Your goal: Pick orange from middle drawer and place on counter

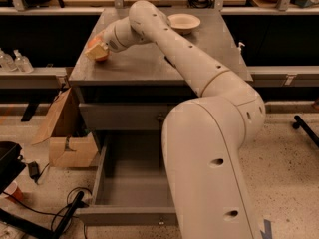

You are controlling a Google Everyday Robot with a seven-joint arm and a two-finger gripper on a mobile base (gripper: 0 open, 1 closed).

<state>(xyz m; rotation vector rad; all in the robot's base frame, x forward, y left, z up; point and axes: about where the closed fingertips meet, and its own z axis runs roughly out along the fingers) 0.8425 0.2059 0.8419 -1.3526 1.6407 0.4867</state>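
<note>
The orange (102, 57) is held in my gripper (96, 51) at the front left corner of the counter (144, 66), resting on it or just above it. The gripper is shut on the orange, with cream fingers (93, 52) wrapped around it. My arm reaches from the lower right across the cabinet and hides much of its front. The middle drawer (129, 188) is pulled open below, and the part of its grey bottom that shows is bare.
A cream bowl (183, 21) sits at the back of the counter. The top drawer (119, 116) is partly open. A cardboard box (67, 136) stands left of the cabinet. Cables and a black stand (30, 213) lie on the floor at the left. Two clear bottles (15, 61) stand on a left shelf.
</note>
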